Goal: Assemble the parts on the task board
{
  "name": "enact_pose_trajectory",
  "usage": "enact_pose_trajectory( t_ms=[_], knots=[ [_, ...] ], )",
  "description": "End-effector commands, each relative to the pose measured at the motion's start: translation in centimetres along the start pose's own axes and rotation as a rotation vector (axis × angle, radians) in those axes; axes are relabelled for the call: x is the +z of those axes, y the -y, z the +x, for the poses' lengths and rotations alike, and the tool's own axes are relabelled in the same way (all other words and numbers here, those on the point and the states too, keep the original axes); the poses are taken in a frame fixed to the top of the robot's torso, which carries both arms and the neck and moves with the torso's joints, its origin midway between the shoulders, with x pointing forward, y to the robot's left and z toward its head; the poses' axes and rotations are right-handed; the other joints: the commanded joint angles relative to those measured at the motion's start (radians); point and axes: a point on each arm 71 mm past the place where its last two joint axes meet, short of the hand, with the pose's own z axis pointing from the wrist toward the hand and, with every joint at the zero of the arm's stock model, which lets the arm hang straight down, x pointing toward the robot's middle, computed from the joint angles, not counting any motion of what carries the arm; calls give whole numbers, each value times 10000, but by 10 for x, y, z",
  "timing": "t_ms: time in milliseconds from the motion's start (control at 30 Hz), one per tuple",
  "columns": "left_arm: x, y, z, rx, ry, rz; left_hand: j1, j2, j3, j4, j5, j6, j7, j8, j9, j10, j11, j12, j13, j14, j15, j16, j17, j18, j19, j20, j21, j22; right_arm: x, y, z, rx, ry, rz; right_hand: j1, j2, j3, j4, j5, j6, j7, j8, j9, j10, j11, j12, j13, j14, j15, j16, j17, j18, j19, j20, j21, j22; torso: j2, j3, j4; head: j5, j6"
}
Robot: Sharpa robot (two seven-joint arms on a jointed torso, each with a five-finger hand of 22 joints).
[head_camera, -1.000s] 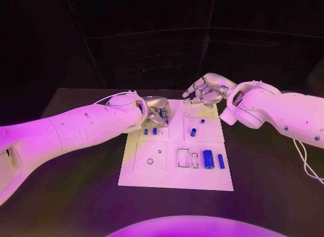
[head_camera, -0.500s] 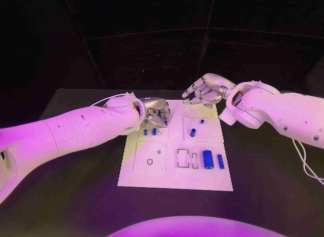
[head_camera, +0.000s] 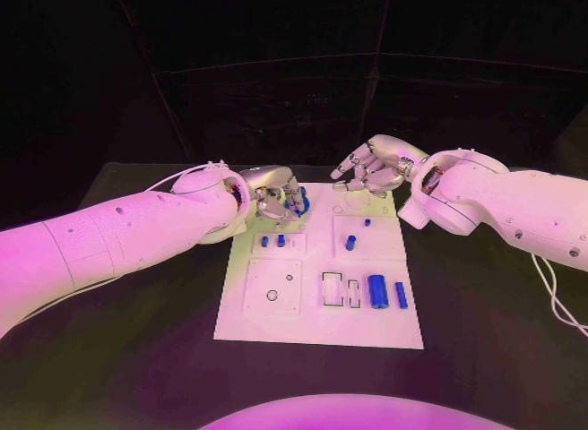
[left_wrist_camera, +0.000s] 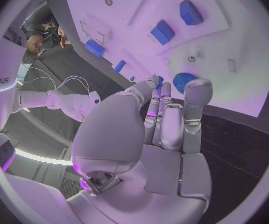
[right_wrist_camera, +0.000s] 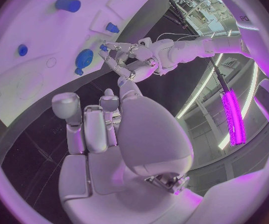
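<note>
Head view: left hand (head_camera: pixel 276 199) has lifted slightly off the far-left corner of the task board (head_camera: pixel 320 324), fingers pinching a small blue part (head_camera: pixel 296 204); right hand (head_camera: pixel 372 167) unchanged, hovering at the board's far edge, fingers loosely curled, holding nothing. Pick looks done; insertion likely next.

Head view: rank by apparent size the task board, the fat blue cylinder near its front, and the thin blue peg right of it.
1. task board
2. fat blue cylinder
3. thin blue peg, similar in length but clearly narrower
</note>
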Motion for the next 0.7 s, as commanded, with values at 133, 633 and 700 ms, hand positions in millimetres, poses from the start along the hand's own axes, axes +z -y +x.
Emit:
enact_pose_trajectory(
  t_ms=[133, 633, 700],
  knots=[
    [-11, -12, -5, -464, -151, -445, -84, -49, 85, -36, -12, 81, -2, -56, -16, 92, -15, -58, 9, 159, -85, 18, -29, -147, 76, 1, 77, 49, 0, -1, -1, -24, -18, -98, -45, 71, 53, -1, 30, -23, 28, 29, -8, -51, 14, -49, 0, 305, -29, -30, 16, 168, -97, 3, -56, -14, 9, -8, 9, 58, -3],
    [-15, -31, 1, -430, -888, -1137, -156, -93, 118, -39, -13, 97, -3, -71, -22, 113, -13, -83, 9, 151, -83, 4, -79, -149, 74, 3, 89, 65, 1, -1, 0, -20, -50, -100, -45, 71, 53, -1, 30, -23, 28, 29, -8, -51, 14, -49, 0, 305, -29, -30, 16, 168, -97, 3, -56, -14, 8, 4, -20, 132, -27],
    [-14, -32, 3, -425, -953, -1173, -156, -93, 118, -39, -13, 97, -3, -71, -22, 113, -13, -83, 9, 151, -83, 4, -79, -149, 74, 3, 89, 65, 1, -1, 0, -18, -56, -104, -45, 71, 53, -1, 30, -23, 28, 29, -8, -51, 14, -49, 0, 305, -29, -30, 16, 168, -97, 3, -56, -14, 10, 8, -21, 142, -25]
  ],
)
